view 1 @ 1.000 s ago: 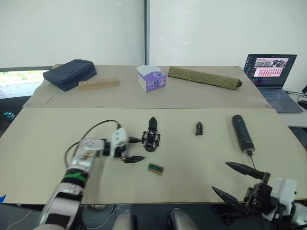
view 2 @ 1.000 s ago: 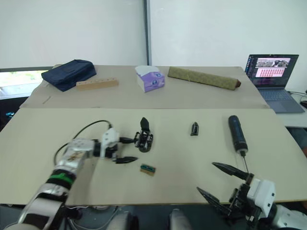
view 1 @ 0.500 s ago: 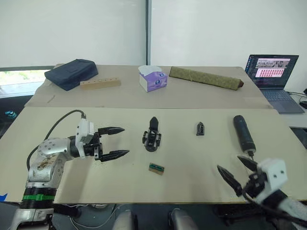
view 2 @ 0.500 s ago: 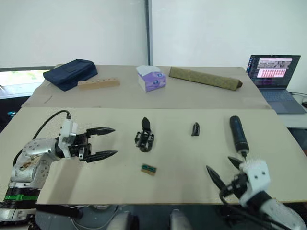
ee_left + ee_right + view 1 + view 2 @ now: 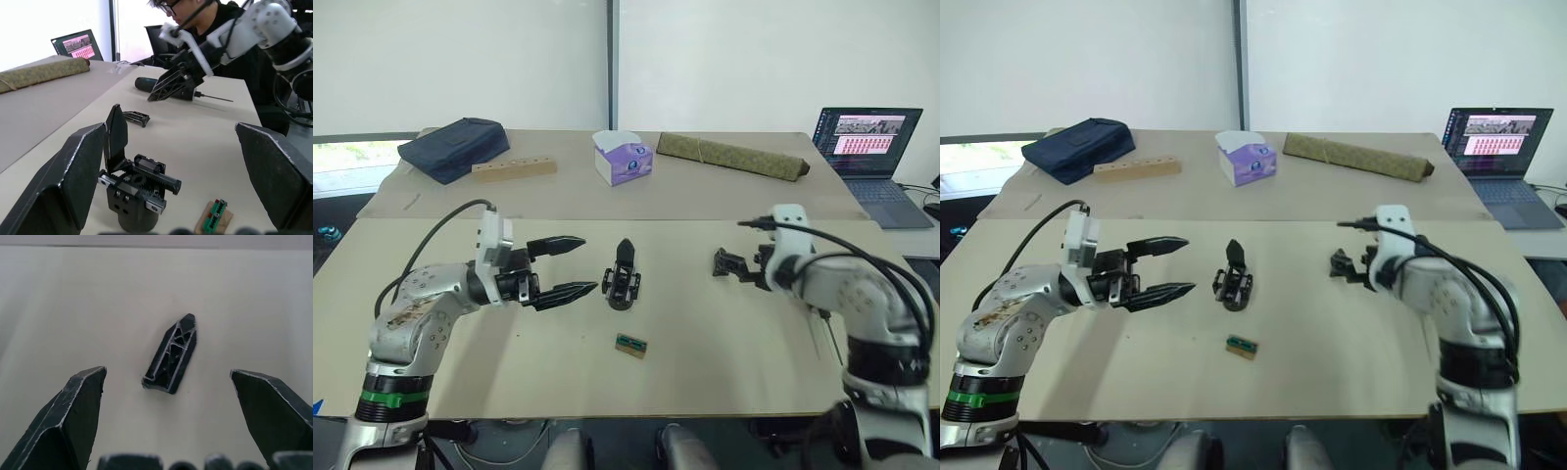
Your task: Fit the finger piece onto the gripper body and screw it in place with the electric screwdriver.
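Nothing is assembled: the finger piece (image 5: 171, 355) lies loose at frame centre between the right gripper's (image 5: 171, 396) spread fingers, while the left gripper (image 5: 570, 266), also spread, faces the gripper body (image 5: 624, 278).

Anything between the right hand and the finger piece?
Nothing visible. The right hand is open, its fingers either side of the finger piece, which lies flat on bare table with nothing touching it. From the head views, the hand sits just to the piece's right.
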Motion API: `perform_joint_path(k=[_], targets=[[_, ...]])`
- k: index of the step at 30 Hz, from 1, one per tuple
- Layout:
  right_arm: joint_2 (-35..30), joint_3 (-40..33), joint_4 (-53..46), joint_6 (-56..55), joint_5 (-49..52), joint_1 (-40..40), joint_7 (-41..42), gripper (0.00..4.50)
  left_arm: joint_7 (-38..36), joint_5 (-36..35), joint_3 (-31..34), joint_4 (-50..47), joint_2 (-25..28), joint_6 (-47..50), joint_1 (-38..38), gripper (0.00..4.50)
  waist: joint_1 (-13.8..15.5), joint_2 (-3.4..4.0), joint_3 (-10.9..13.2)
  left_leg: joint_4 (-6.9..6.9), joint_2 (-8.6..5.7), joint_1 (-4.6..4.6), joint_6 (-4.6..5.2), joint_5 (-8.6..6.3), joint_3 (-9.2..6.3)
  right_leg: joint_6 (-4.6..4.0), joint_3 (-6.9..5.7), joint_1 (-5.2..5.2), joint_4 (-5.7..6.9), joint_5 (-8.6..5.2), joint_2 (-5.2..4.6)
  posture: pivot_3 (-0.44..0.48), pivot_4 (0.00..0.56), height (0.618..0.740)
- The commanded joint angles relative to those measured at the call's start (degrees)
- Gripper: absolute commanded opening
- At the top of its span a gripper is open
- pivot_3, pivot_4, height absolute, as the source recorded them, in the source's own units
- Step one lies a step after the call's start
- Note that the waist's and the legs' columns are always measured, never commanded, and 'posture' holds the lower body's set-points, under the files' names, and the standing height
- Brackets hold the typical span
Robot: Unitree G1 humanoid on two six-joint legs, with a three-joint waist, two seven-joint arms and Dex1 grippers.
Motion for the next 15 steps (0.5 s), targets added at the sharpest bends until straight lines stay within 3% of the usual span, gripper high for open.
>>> perform_joint_path(k=[1, 11, 15], targets=[[0.93, 3.22, 7.91, -1.62, -5.0, -4.62, 0.73, 4.5, 1.17, 0.25, 0.24, -2.62, -0.01, -0.7, 0.51, 4.44, -0.19, 0.0, 0.0, 0.0, 0.0, -0.01, 0.0, 0.0, -0.01, 0.0, -0.02, -0.01, 0.0, 0.0, 0.0, 0.0, 0.15, 0.74], [6.03, 7.53, 20.84, -10.04, -15.37, -7.29, 2.2, 4.5, 3.63, 0.15, 0.19, -5.61, -0.37, -1.35, 2.94, 4.44, -0.95, -0.03, -0.01, 0.01, -0.01, -0.02, 0.0, 0.0, -0.03, 0.1, -0.04, 0.06, -0.09, 0.09, -0.06, 0.0, 0.15, 0.74], [6.27, 7.31, 19.21, -6.12, -15.54, -5.81, 3.98, 3.28, 4.07, 0.18, 0.49, -5.9, -0.15, -1.62, 3.23, 4.5, -1.03, -0.03, -0.01, 0.01, 0.0, 0.04, 0.02, 0.02, -0.04, 0.09, -0.04, 0.09, -0.06, 0.12, -0.04, 0.0, 0.15, 0.74]])
